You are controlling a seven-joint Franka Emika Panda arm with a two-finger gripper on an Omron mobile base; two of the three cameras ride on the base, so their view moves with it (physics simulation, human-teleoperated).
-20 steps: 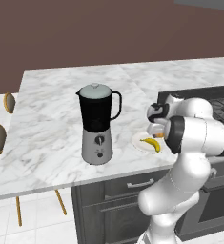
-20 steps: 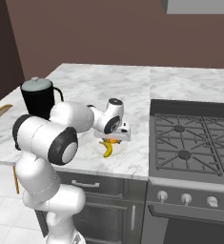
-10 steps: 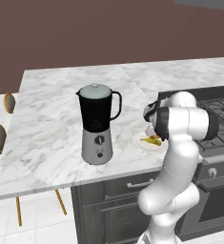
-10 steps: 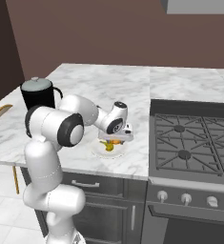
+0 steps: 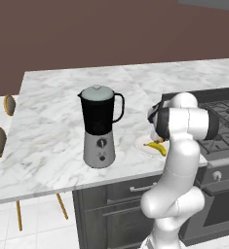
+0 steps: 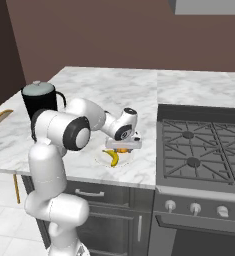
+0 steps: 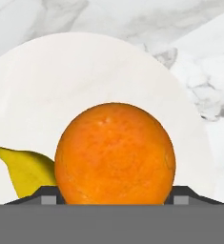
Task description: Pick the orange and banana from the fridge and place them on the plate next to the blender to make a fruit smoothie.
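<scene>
White-and-grey marbled stone forms the desk (image 5: 47,131), with a black gas stove (image 6: 204,145) set into it on the right. On this desk stands the blender (image 5: 100,126), a dark jug with a grey lid, side handle and silver-grey base bearing a black knob. Just beside the blender lies the small round white plate (image 7: 85,66). The curved yellow banana (image 6: 112,157) rests on the plate. The round bright-orange orange (image 7: 114,153) sits over the plate, next to the banana, between the two dark fingers (image 7: 46,195) of the white arm's gripper (image 6: 125,147). The fingers stand spread about as wide as the orange, one tip at each side of it; whether they press it cannot be told
</scene>
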